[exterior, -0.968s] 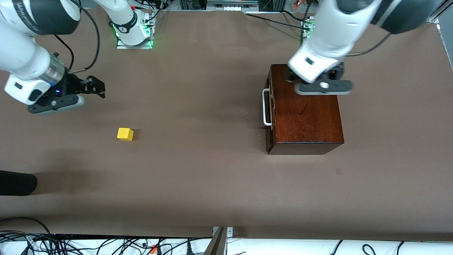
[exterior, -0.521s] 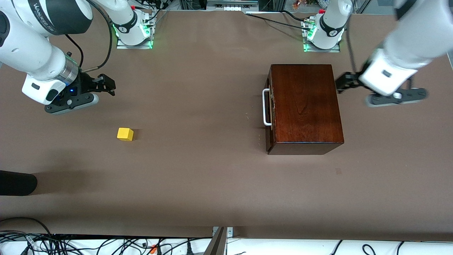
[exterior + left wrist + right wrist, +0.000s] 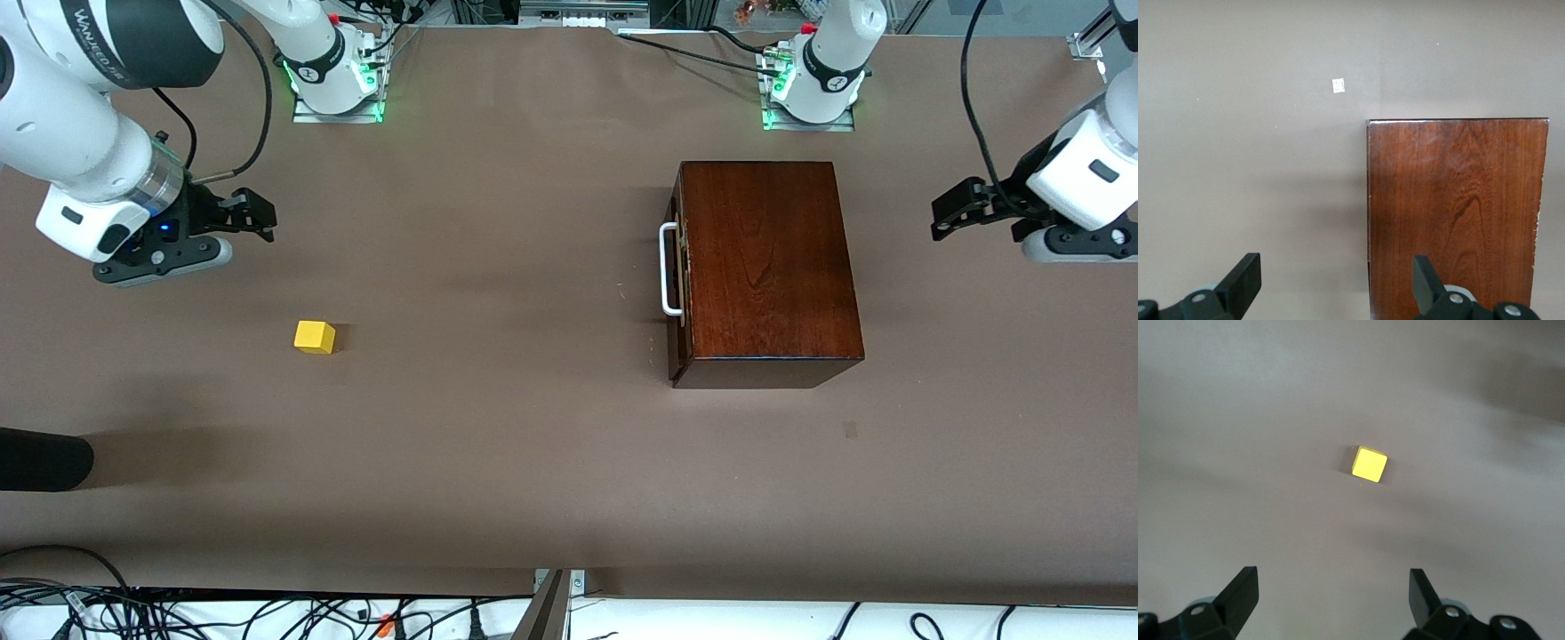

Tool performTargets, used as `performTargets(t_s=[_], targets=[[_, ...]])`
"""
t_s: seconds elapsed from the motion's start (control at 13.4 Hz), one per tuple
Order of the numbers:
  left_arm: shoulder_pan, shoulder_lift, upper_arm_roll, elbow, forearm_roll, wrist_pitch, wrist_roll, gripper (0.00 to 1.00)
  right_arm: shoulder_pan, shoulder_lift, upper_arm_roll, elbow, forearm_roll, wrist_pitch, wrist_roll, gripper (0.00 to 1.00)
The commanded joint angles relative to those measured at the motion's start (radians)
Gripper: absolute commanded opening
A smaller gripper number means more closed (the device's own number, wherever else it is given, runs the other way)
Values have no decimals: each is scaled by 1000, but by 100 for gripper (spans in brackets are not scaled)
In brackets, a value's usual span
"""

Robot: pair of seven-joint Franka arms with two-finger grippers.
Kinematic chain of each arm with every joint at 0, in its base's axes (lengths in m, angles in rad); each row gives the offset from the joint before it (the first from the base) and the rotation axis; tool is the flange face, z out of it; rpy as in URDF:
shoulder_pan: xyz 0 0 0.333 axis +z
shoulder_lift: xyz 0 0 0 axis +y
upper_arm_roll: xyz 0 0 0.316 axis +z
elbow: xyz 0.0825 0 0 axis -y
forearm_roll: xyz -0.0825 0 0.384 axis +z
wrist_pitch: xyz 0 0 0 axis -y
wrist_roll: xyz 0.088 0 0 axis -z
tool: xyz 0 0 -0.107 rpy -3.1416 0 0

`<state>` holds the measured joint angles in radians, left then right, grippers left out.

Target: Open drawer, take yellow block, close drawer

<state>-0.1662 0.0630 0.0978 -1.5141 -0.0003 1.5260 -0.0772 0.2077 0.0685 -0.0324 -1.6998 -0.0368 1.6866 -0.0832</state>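
Observation:
The yellow block [image 3: 315, 337] lies on the bare table toward the right arm's end, also seen in the right wrist view as a small yellow block [image 3: 1369, 464]. The drawer [image 3: 677, 267] of the dark wooden box [image 3: 769, 267] is shut, its white handle [image 3: 667, 269] facing the right arm's end. My right gripper [image 3: 256, 213] hangs open over the table, apart from the block, with nothing between its fingers [image 3: 1241, 590]. My left gripper [image 3: 953, 212] hangs open and empty over the table beside the box [image 3: 1455, 213], toward the left arm's end.
A dark rounded object [image 3: 44, 458] pokes in at the right arm's end, close to the front camera. Cables [image 3: 267, 613] run along the table's near edge. A small white tag [image 3: 1338, 85] sits on the table by the box. Both arm bases [image 3: 336, 80] stand at the back.
The left arm has swung from above the box out toward the left arm's end of the table. The right gripper has shifted only slightly. The block and the box have stayed put.

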Motion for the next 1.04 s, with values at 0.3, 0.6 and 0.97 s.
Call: performTargets(t_s=[0.3, 0.6, 0.97], targets=[[1, -31, 3, -44, -21, 29, 27, 100, -10, -9, -18, 12, -6, 27, 14, 100], [1, -28, -1, -41, -20, 28, 30, 100, -8, -10, -11, 12, 5, 42, 14, 100], [1, -26, -1, -40, -18, 28, 33, 100, 2, -33, 19, 15, 23, 27, 16, 100]])
